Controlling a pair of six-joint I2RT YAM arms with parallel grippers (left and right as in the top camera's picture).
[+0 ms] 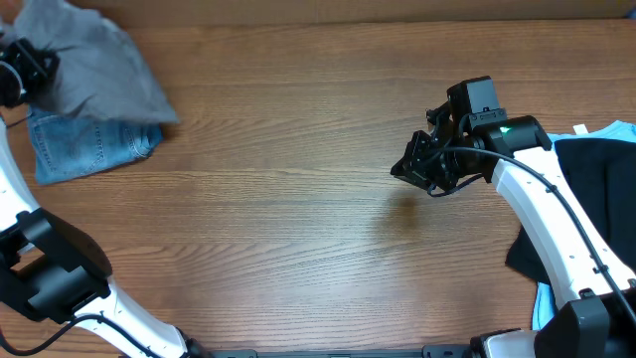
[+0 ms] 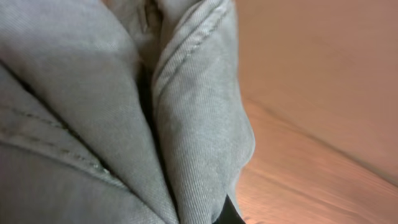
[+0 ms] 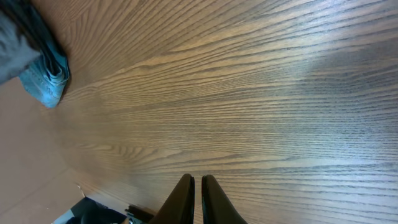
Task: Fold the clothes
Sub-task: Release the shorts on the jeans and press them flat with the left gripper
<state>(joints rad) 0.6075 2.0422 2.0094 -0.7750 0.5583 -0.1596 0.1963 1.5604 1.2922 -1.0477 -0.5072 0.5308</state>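
Grey shorts (image 2: 93, 112) fill more than half of my left wrist view: ribbed cotton pressed up to the lens, two stitched seams, and a deep fold running down the middle. A dark sliver shows at the bottom edge, too little for me to name. Overhead, the left gripper (image 1: 25, 70) sits at the far left corner of the table (image 1: 298, 219), closed on the shorts, whose cloth (image 1: 94, 65) drapes from it in a rumpled heap with one edge trailing toward the centre. Under that heap lies a denim garment (image 1: 84, 149), roughly folded, its near half uncovered; the right wrist camera catches it (image 3: 46, 81) as a blue bundle at the far edge. The broad middle of the wood carries nothing between the two arms. My right gripper (image 1: 412, 167) hovers over the right of that open stretch, fingers drawn together (image 3: 198, 186) with a hairline gap and no cloth between them. Behind it, the white link of the right arm (image 1: 537, 214) crosses a black garment (image 1: 596, 189) piled at the right edge. A light-blue garment (image 1: 618, 129) peeks out from beneath the black one. I cannot tell how either is folded.
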